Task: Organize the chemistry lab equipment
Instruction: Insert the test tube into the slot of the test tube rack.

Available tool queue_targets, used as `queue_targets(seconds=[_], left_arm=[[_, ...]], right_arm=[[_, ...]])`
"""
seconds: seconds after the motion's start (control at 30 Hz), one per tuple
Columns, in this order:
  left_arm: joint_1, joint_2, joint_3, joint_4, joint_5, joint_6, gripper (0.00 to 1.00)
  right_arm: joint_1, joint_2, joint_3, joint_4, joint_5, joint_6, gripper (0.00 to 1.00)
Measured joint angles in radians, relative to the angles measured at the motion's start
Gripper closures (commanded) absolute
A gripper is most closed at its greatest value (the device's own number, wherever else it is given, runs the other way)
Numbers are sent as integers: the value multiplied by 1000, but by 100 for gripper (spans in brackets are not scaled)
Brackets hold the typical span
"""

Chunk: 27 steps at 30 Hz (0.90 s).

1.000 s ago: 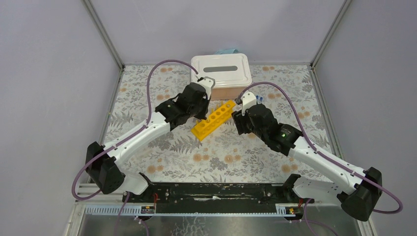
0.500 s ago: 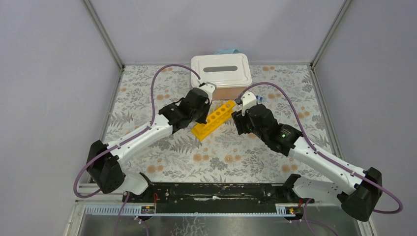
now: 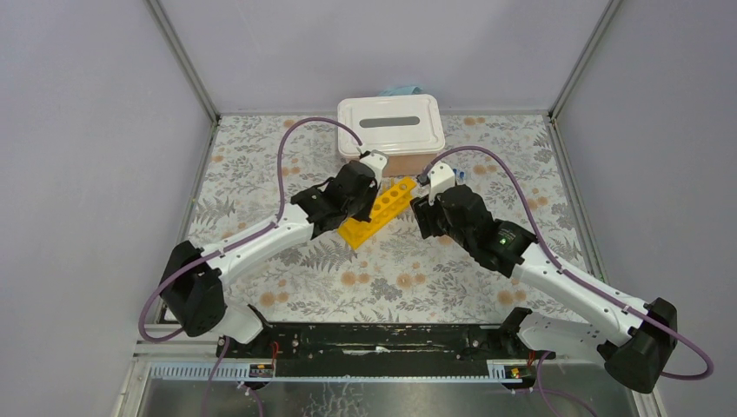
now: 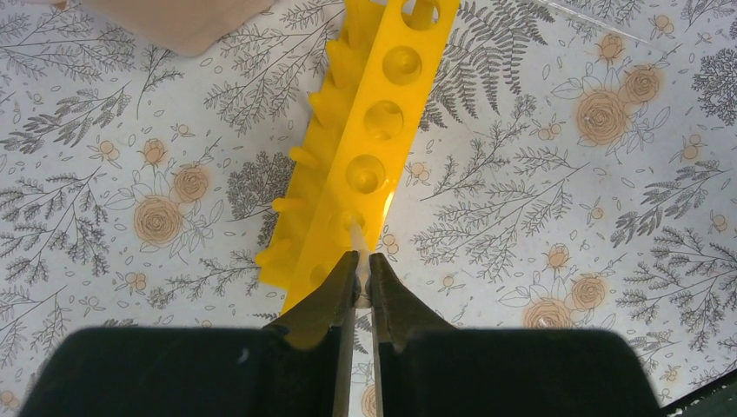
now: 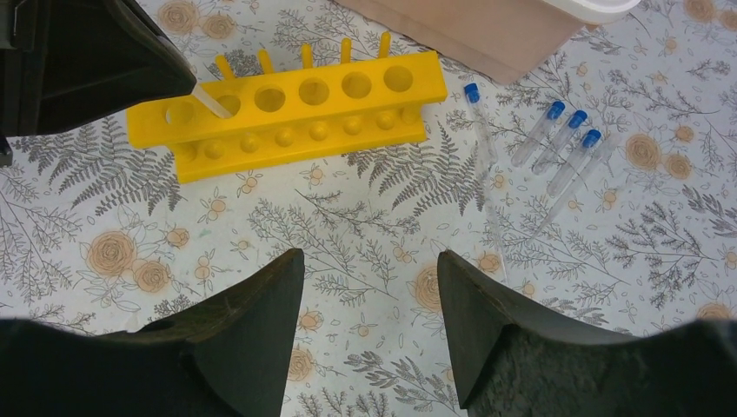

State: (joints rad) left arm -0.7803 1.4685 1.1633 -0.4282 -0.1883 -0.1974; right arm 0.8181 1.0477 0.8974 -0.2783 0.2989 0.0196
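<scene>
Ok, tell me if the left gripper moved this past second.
Yes. The left gripper moved down over the long yellow plastic rack.

Yellow test-tube rack (image 3: 378,211) set slantwise mid-worktop, loose tubes beside it

The long plastic rack stands upright on its base, running from near-left to far-right, behind the middle of the worktop. It has six round holes in its top bar and a row of pegs along one side. Four clear blue-capped tubes (image 5: 556,143) lie flat on the worktop just off its far-right end, roughly side by side. A fifth tube (image 5: 209,100), pinched in the left gripper (image 4: 361,271), slants down with its tip at a hole near the rack's near-left end.
</scene>
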Motion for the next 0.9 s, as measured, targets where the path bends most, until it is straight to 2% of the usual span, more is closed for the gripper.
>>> queue_targets(seconds=[0.9], left_arm=[[-6, 38, -32, 41, -18, 6, 82]], right_arm=[[-1, -1, -18, 8, 23, -1, 34]])
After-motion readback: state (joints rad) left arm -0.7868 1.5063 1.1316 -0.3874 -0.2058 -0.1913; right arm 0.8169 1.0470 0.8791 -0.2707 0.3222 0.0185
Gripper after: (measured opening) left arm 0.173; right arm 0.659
